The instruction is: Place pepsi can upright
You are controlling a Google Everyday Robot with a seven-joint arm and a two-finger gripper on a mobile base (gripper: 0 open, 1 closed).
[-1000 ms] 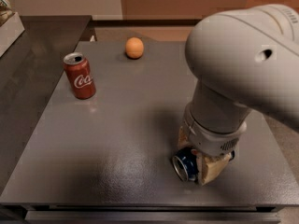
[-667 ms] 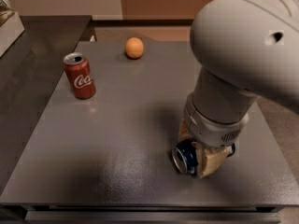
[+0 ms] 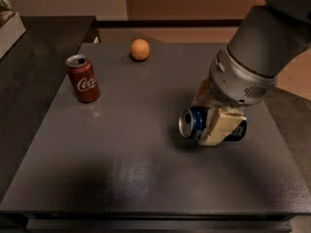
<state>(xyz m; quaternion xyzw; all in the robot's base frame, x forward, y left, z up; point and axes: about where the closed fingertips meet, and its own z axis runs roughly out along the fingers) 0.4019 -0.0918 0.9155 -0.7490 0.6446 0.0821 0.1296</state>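
blue pepsi can lies sideways, your hand clamped round its middle. roll the wrist till the silver top faces up, then set it squarely down.

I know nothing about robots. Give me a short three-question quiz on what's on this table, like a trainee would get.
1. True or false: the blue can, gripped by the claw at the table's right side, is upright.
2. Which is nearest the orange? A) red can B) blue can C) claw
3. Fill in: the red can stands ___.
Key: 1 false, it's on its side; 2 A; 3 upright.
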